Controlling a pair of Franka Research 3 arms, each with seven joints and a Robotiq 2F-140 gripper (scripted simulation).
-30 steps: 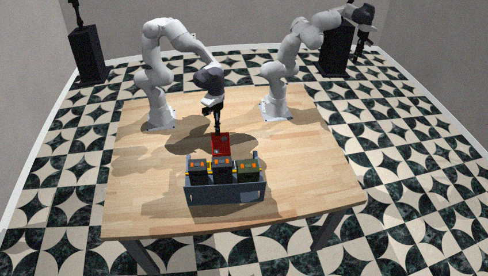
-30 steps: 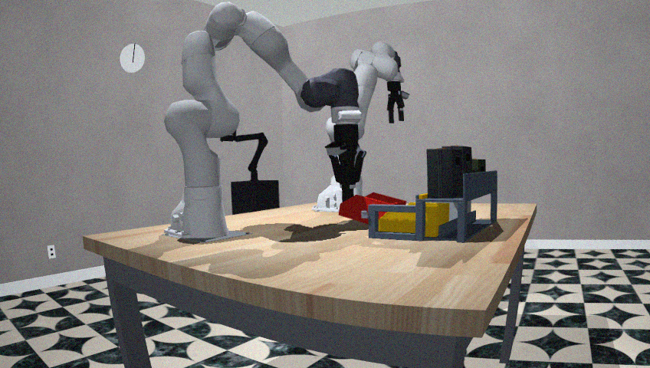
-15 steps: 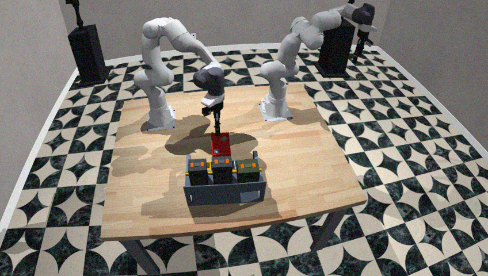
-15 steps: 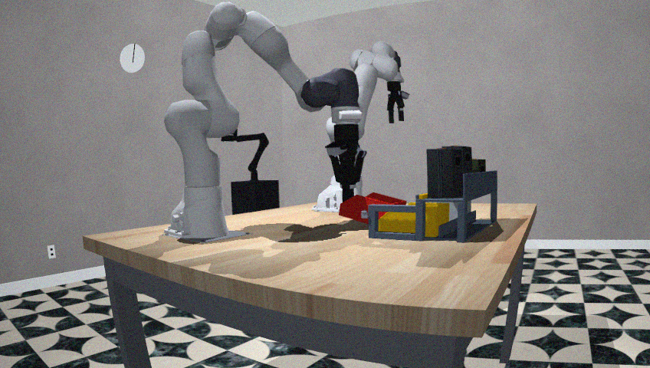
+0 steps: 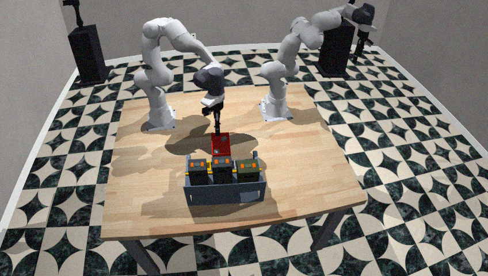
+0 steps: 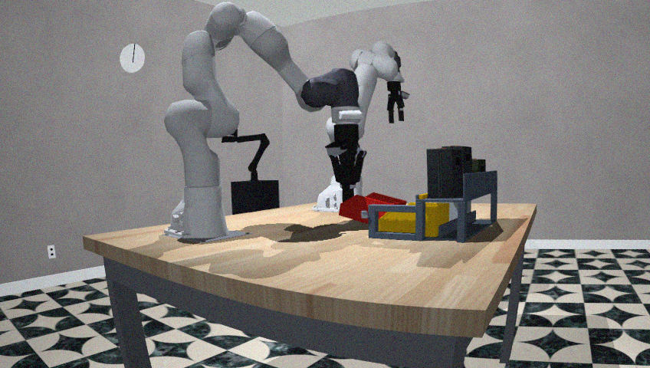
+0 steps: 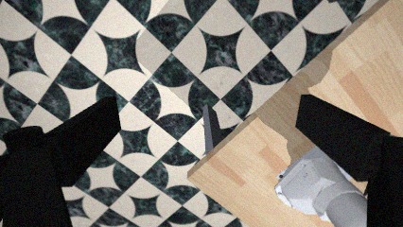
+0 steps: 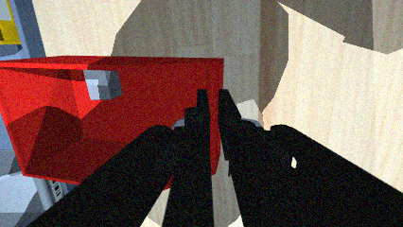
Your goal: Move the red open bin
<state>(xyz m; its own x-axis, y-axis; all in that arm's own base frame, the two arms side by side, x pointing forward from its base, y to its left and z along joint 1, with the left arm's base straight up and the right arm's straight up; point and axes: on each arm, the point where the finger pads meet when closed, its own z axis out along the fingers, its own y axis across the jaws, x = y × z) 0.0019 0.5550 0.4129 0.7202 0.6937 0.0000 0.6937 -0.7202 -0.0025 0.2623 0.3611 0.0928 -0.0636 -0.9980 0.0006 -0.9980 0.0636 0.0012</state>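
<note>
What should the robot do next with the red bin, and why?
I'd have the right gripper ease the red bin a little farther from the shelf. It's pinched by its edge, tilted, and its far end is close to the shelf, so lowering now might bump it.

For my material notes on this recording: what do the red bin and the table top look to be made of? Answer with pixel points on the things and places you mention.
Red bin point(image 5: 220, 144) point(image 6: 354, 208) point(image 8: 156, 95): probably matt plastic, going by thin, evenly coloured walls; painted metal possible.

Table top point(image 5: 290, 153) point(image 6: 365, 273): wood, satin-looking, with grain in joined strips.
</note>
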